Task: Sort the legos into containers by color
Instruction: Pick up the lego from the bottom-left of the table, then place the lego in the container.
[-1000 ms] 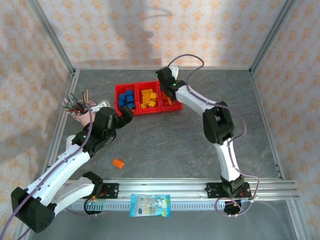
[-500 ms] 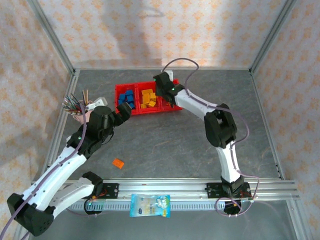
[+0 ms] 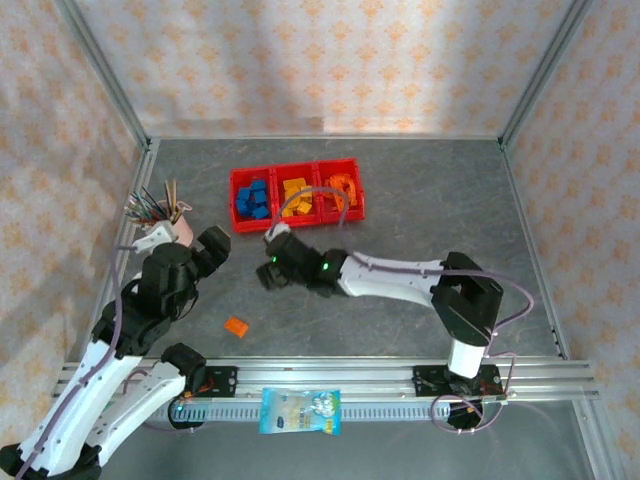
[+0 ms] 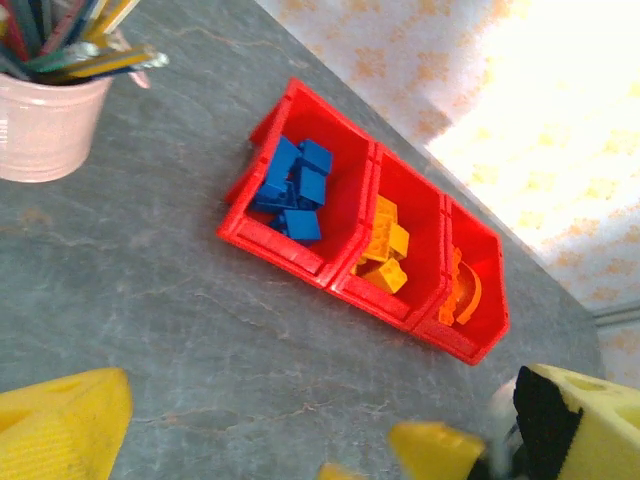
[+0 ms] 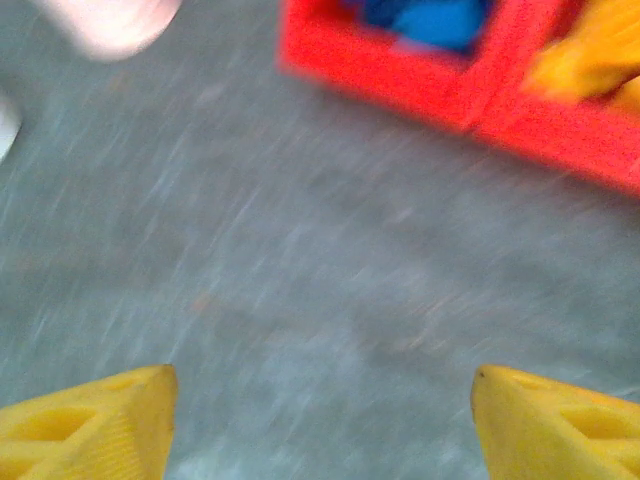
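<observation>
On the open table by my left arm lies one loose orange brick, the last to sort, I reckon. The three red bins at the back hold blue bricks, yellow-orange bricks and orange pieces, one colour each. My left gripper and right gripper both gape, holding nothing.

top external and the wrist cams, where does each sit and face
top external: above, behind the bases, looking down on table and containers; left arm, right arm show
left wrist: on left arm, faces containers, pink cup; left end effector's fingers at bottom
right wrist: low over table, blurred; right end effector's fingers apart
shared: all see blue legos
</observation>
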{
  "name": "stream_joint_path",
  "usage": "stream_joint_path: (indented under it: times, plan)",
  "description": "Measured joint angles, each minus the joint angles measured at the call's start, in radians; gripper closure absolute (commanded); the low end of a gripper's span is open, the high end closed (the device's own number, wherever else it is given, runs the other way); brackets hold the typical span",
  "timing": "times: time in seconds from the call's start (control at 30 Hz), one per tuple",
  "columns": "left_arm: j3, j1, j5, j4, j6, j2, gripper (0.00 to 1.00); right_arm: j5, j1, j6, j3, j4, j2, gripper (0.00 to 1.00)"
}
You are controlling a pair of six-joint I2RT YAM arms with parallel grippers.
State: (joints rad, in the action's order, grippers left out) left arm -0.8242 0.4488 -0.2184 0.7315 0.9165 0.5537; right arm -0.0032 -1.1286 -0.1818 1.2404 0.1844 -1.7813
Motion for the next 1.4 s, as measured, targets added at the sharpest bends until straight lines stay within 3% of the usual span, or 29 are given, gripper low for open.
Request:
stream_joint_path:
  times: [0.23,0.5,0.73,0.97,1.07,1.23,1.4]
  plan:
    - [-0.004,0.000,-0.053,0.135,0.056,-0.074,0.01,-0.098,-0.148,0.037,-0.034,-0.063,-0.046,0.18]
    - [-0.018,0.000,-0.079,0.195,0.082,-0.074,0.01,-0.122,-0.225,0.077,0.067,-0.089,-0.210,0.19]
    - [-0.019,0.000,-0.079,0.201,0.082,-0.074,0.01,-0.113,-0.234,0.113,0.170,-0.088,-0.320,0.36]
    - [-0.019,0.000,-0.078,0.200,0.082,-0.061,0.01,-0.085,-0.234,0.135,0.184,-0.068,-0.346,0.64]
    - [-0.019,0.000,-0.078,0.196,0.081,-0.049,0.01,-0.068,-0.234,0.133,0.184,-0.069,-0.344,0.71]
    - [-0.019,0.000,-0.077,0.181,0.079,-0.027,0.01,-0.065,-0.223,0.115,0.153,-0.072,-0.304,0.74]
    - [-0.019,0.000,-0.074,0.147,0.069,0.007,0.01,-0.064,-0.159,0.088,0.077,-0.069,-0.155,0.74]
